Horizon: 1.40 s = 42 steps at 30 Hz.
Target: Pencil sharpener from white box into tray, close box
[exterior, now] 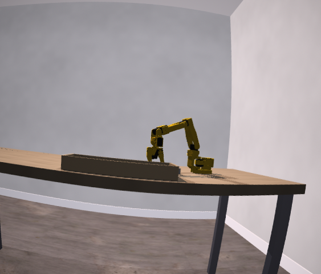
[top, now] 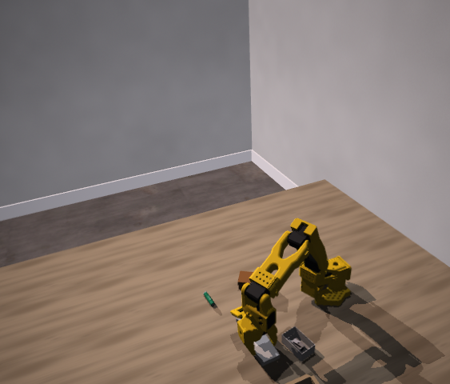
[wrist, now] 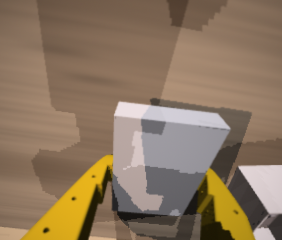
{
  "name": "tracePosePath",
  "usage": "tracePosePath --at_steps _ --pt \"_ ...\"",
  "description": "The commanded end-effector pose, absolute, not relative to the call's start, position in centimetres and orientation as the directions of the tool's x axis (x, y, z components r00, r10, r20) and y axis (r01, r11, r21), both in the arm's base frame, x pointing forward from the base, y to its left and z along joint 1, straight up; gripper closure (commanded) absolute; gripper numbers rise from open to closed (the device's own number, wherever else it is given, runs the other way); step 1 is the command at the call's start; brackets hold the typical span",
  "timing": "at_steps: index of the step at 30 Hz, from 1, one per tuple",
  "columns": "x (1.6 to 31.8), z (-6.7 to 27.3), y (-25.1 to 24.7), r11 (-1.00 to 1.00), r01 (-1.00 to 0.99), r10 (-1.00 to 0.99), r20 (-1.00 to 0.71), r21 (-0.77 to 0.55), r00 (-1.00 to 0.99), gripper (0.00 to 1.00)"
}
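My gripper [top: 264,346] [exterior: 156,160] [wrist: 160,167] is shut on the white lid [top: 268,354] [wrist: 181,145]. The lid hangs a little above the table, its shadow offset from it, with its broad flat face toward the wrist camera. The white box's base [top: 284,342] [wrist: 281,187] stands open just to the right of the lid. A small grey item [top: 298,342], apparently the pencil sharpener, lies in it. The long brown tray [exterior: 119,169] stands at the table's near side in the exterior view; its inside is hidden there.
A green stick-like object [top: 209,298] lies on the table [top: 133,306] to the left of the arm. An orange-brown block [top: 244,277] stands behind the forearm, partly hidden. The tray's wall stands close in front of the gripper in the exterior view.
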State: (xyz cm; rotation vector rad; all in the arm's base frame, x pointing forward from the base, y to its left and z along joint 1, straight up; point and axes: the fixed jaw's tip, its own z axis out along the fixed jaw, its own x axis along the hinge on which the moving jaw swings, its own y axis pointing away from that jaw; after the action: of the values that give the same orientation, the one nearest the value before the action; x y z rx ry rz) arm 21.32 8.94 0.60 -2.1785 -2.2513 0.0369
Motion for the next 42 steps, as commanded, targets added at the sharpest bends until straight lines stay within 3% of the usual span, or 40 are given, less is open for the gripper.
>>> tracePosePath --at_steps 1,42 --pt "21.69 0.97 8.86 0.031 1.000 1.000 0.000 0.000 -0.031 0.75" --pt "21.69 0.97 8.86 0.031 1.000 1.000 0.000 0.000 -0.031 0.70"
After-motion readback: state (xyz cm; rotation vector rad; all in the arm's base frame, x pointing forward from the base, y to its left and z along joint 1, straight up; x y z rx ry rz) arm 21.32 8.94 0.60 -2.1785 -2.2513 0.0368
